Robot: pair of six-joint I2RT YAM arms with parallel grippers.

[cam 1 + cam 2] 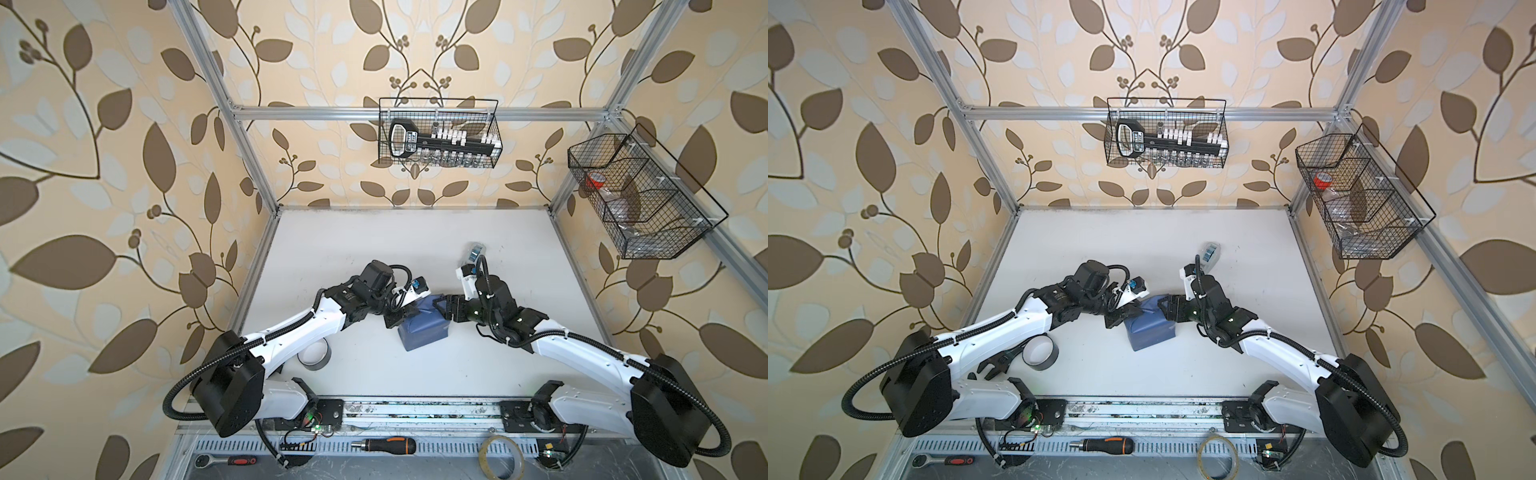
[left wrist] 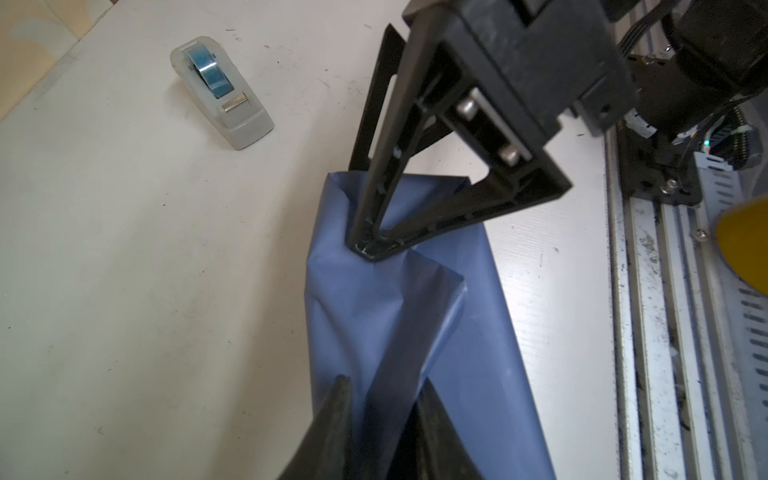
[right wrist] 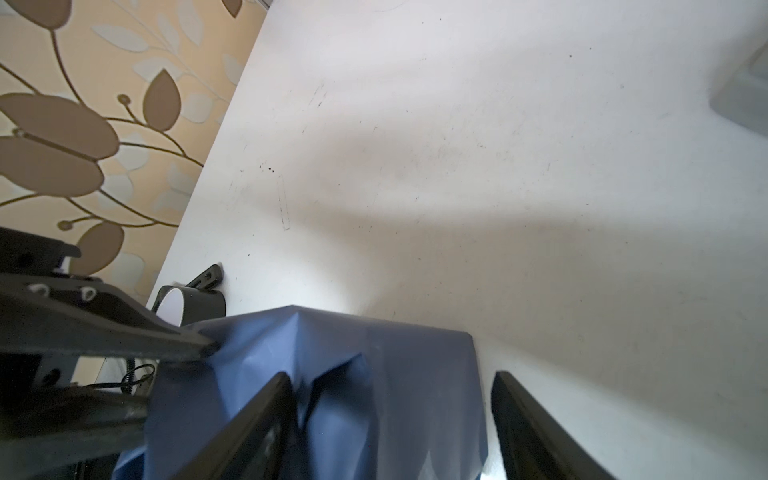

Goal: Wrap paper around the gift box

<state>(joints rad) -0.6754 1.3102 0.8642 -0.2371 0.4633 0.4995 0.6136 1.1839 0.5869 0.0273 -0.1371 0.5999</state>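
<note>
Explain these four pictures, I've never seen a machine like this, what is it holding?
Two robot arms work at a white table. Two pictures look down from overhead; the other two come from cameras on the arms' wrists. In the middle sits a parcel of blue paper; the gift box inside is hidden. A tape dispenser and a grey tape roll lie nearby. The left pincer stands open around a paper flap; the right pincer is open, one finger resting on the paper. Nothing is gripped.

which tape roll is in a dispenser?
The blue roll in the grey dispenser, farthest back on the table. The grey roll by the left arm and the clear roll on the front ledge lie loose.
</note>
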